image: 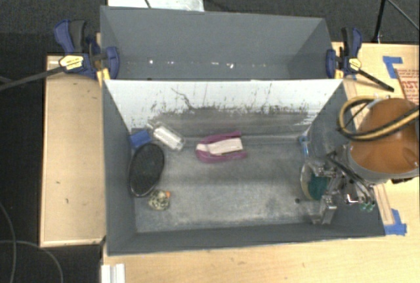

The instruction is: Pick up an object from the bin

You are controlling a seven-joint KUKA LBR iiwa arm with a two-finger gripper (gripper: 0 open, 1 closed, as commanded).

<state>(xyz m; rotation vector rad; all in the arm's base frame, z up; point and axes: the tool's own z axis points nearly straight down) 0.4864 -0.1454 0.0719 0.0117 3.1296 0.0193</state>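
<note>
gripper low at the bin's right end

the gripper (pixel 323 198) hangs by the bin (pixel 216 39) right wall, a small teal thing (pixel 316 187) tight against it. whether it's gripped, or how wide the grip is, can't be told. purple packet (pixel 221 147) and black oval (pixel 146 169) lie well apart, left.

grey metal bin (pixel 262 186): matt, scratched floor | black oval object (pixel 146 169), far across from gripper (pixel 323 204): matt | clear plastic tube (pixel 167 137), likewise far: glossy

Hand (pixel 323 208) indistinct; speckled item (pixel 159 199) unidentifiable; blue piece (pixel 138 138) partly behind black oval (pixel 146 169).
</note>
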